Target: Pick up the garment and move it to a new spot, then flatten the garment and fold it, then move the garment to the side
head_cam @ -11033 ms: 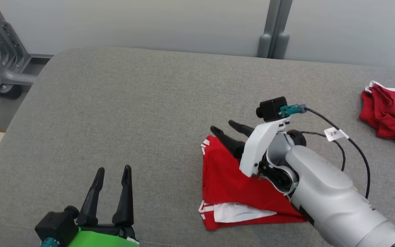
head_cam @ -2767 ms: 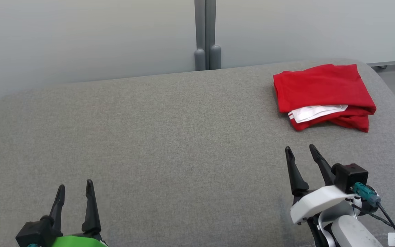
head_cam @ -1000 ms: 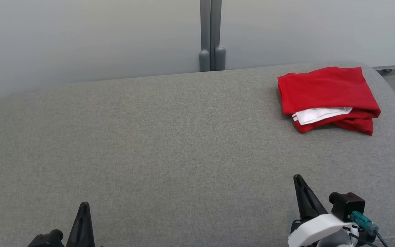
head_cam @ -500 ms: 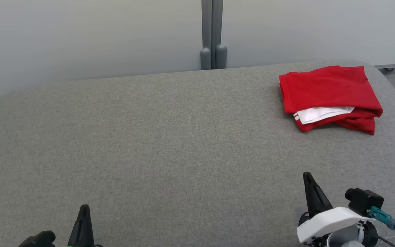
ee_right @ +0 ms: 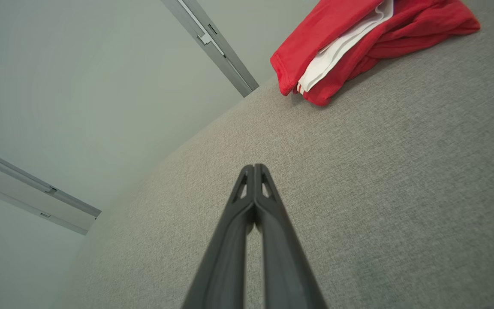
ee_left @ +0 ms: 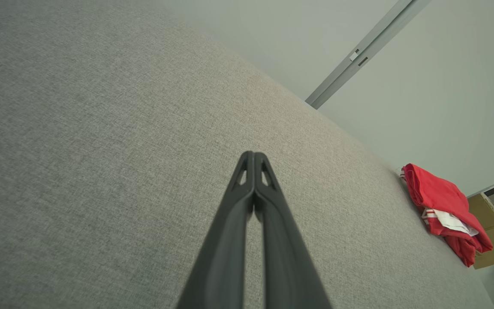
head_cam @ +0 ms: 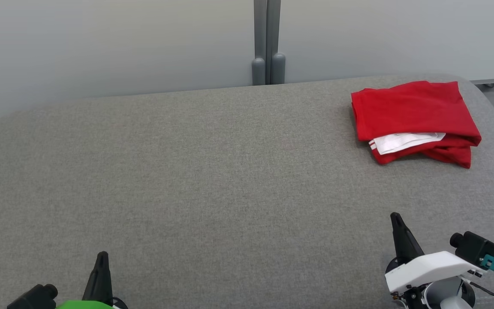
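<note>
Counter [head_cam: 212, 171] is covered in grey woven fabric and has rounded corners. Garment [head_cam: 414, 116] is soft red cloth folded into a rough rectangle, with a white panel poking out of its near edge and the bottom layers bunched. It lies at the counter's far right corner.

Left end effector [head_cam: 101, 257] and right end effector [head_cam: 396, 216] sit at the near edge, well apart from it. Their slim dark tapered fingers are pressed together, gripping nothing.

Left wrist view adds a brown cardboard box [ee_left: 493, 227] beyond the garment. Right wrist view shows the fold layers edge-on.
</note>
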{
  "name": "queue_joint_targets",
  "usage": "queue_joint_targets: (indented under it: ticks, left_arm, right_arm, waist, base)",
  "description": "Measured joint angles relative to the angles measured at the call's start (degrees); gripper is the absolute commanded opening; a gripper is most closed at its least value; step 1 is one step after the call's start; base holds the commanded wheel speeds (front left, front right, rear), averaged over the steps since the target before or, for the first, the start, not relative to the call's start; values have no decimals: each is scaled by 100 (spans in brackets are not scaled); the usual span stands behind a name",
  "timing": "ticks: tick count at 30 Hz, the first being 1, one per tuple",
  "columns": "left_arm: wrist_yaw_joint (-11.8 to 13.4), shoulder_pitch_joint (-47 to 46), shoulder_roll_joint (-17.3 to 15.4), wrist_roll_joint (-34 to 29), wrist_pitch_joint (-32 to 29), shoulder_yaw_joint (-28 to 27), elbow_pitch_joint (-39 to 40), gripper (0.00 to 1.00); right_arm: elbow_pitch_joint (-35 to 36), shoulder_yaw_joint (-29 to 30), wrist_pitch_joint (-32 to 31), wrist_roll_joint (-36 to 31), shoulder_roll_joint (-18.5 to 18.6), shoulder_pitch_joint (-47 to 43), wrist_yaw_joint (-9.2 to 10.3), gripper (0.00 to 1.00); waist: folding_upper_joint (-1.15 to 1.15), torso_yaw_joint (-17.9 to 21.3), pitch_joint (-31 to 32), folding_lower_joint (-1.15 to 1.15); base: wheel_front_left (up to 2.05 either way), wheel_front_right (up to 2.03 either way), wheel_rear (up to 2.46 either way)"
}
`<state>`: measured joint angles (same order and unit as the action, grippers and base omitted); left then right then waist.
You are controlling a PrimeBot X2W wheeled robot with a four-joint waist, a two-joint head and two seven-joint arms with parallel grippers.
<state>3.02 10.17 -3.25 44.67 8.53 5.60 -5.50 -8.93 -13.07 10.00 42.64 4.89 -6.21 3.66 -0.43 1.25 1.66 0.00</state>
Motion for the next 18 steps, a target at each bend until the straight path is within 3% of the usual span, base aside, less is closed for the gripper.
queue_joint_targets:
  ticks: [18]
  left_arm:
    - [-226, -321, -20, 1283, -303, -176, -233, 0]
  right_arm:
    - [-89, 382, -309, 1407, 43, 224, -218, 0]
  waist:
    - [0, -33, -50, 0]
  base:
    - [0, 0, 0]
